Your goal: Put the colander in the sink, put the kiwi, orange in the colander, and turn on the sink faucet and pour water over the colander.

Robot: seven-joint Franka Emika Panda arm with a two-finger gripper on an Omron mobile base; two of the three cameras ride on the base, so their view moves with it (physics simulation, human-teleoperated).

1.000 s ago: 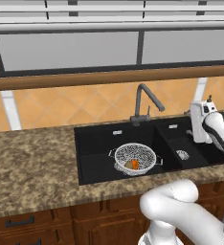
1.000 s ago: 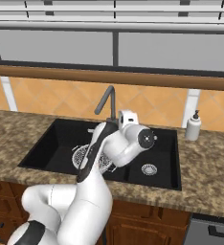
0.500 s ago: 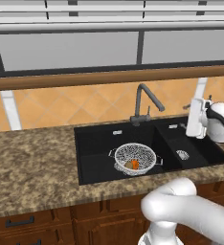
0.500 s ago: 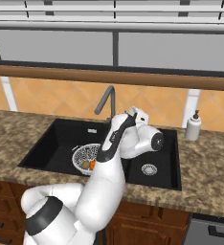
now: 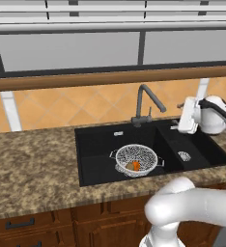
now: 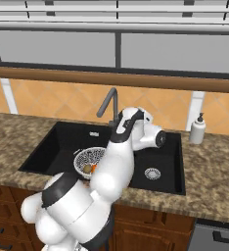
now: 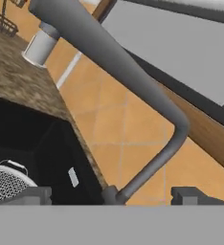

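Note:
The silver mesh colander (image 5: 135,158) sits in the larger, left basin of the black sink (image 5: 95,154). Inside it lie the orange (image 5: 137,166) and the brown kiwi (image 5: 129,167). The dark grey faucet (image 5: 147,102) rises behind the divider between the basins. My gripper (image 5: 176,116) hovers just right of the faucet at spout height, open and holding nothing. In the hand view my gripper (image 7: 113,195) faces the faucet (image 7: 109,57), whose base stands between the two fingertips (image 7: 35,195), and the colander (image 7: 4,184) is at lower left. From the right, my arm partly hides the colander (image 6: 86,159). Water is out of view.
A white soap dispenser (image 6: 198,129) stands on the granite counter (image 5: 33,169) right of the sink. The smaller right basin (image 5: 192,149) has a silver drain (image 5: 184,156). Tiled wall and a window sill run close behind the faucet. A white cylinder (image 7: 39,48) stands farther along the counter.
My hand has moved left over the small basin toward the faucet, with its jaws staying open. Colander and fruit have not moved.

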